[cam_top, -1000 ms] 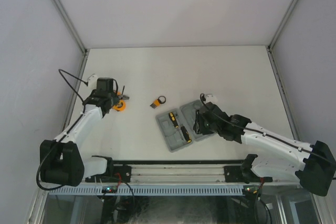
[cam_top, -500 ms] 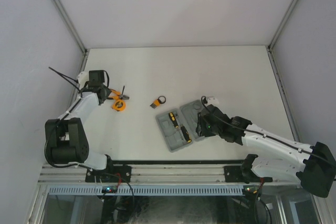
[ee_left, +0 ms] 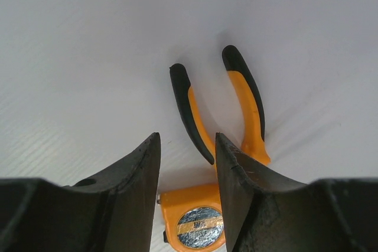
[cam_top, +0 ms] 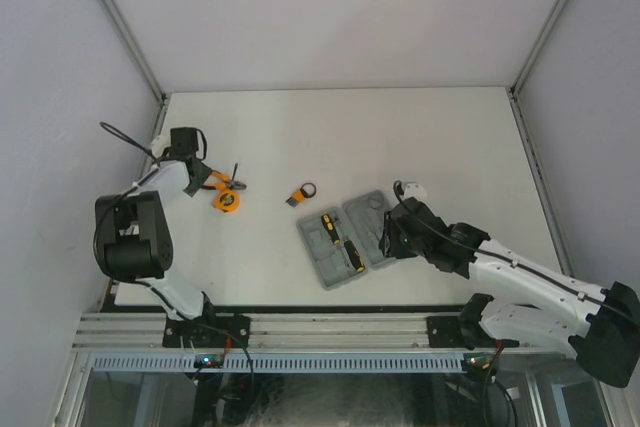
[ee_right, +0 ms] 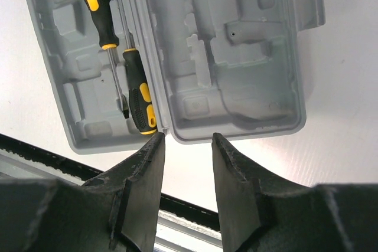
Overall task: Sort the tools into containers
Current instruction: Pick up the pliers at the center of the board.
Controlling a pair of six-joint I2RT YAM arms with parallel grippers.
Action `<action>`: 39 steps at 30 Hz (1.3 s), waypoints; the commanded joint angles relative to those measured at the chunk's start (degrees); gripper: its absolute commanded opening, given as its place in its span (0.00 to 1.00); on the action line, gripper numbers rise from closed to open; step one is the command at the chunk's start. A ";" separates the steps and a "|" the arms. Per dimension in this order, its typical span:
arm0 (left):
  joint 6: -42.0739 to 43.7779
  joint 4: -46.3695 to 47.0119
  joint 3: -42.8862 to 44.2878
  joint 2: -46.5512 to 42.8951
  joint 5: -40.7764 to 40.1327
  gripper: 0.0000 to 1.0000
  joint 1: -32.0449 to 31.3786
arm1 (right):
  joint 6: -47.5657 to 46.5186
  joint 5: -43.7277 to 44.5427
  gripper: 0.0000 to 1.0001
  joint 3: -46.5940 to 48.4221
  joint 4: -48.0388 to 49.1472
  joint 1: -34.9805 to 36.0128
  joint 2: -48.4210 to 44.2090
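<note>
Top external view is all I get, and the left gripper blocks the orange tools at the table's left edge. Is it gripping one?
Observer: No. The left wrist view shows the left gripper open, with nothing between its fingers. The orange-handled pliers lie just beyond the fingertips, handles spread.
Operator: And the round orange tape measure?
Observer: The round orange tape measure sits below the gap between the fingers, ungripped, beside the pliers' head end. I cannot tell whether the two touch.
Operator: The right arm covers the case's right half. Is anything in it?
Observer: Nothing. The right wrist view shows that half of the flat grey plastic hinged tool case with empty moulded compartments. The right gripper is open above the case's near edge.
</note>
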 commanded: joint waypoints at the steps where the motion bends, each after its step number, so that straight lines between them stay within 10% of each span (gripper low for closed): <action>1: -0.71 1.02 5.13 3.05 1.44 0.46 0.35 | -0.87 -0.18 0.37 -0.83 0.29 -1.05 -2.02; 21: -1.24 -8.38 14.73 13.39 3.80 0.36 1.44 | -0.52 -1.02 0.37 -1.06 -2.37 -4.79 -13.25; 39: -0.44 -3.31 12.81 11.99 9.21 0.06 2.53 | 0.64 0.10 0.37 -0.79 -5.51 -5.84 -16.93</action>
